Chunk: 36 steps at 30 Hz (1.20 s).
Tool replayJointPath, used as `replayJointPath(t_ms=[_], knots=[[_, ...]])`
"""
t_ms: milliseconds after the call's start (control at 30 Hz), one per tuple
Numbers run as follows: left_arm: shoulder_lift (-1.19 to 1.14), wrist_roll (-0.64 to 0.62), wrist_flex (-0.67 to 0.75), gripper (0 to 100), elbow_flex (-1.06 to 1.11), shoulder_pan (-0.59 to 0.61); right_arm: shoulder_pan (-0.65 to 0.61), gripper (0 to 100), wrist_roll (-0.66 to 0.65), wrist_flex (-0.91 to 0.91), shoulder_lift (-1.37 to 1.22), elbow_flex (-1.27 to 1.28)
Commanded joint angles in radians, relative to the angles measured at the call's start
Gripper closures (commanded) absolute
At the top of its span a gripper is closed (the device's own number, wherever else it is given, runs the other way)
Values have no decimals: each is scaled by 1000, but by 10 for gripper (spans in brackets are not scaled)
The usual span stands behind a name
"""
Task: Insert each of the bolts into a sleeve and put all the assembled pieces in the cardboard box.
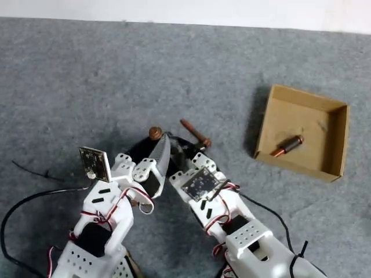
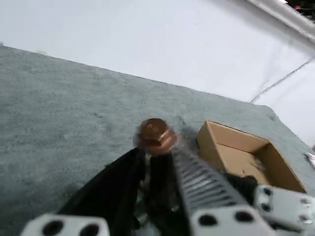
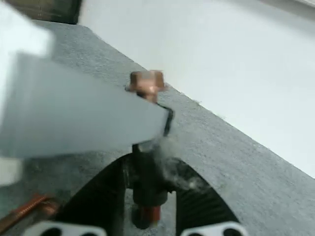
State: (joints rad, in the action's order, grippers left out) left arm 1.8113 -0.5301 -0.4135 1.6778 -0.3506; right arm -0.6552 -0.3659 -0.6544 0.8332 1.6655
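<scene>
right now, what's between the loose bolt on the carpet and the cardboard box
Nothing lies there. In the high view, the stretch from the loose bolt to the cardboard box is bare grey carpet.

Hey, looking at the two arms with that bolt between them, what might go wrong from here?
1. The left gripper and right gripper crowd one bolt and its dark sleeve; if either releases badly, the piece may drop onto the carpet.
2. A loose bolt lies close beside both grippers and might get knocked away.
3. The cardboard box sits off to the side, so the carry could shake the bolt loose.
</scene>
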Motion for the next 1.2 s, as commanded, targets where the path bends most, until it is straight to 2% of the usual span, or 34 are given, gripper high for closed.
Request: replayJointPath(t_ms=[0,133,267,367,600,700,767,833,933,1033,1167], knots=[[19,-2,9,683,18,13,47,994,8,-42,27,88],[21,-9,17,556,18,64,73,994,12,-42,27,88],[21,-180,58,551,-2,237,93,994,12,-42,27,88],[21,-256,89,551,-7,334,122,994,12,-42,27,88],[21,-272,101,551,5,344,240,994,14,-39,27,53],[21,-272,100,551,16,344,335,994,15,-39,27,15],[21,-272,100,551,18,344,433,994,83,-35,22,-21],[21,-272,98,551,18,344,541,994,238,30,16,-87],[21,-272,98,551,18,344,667,994,390,303,13,-282],[21,-272,98,551,18,344,719,994,399,530,-51,-496],[21,-272,98,551,18,344,769,994,399,539,-275,-746]])
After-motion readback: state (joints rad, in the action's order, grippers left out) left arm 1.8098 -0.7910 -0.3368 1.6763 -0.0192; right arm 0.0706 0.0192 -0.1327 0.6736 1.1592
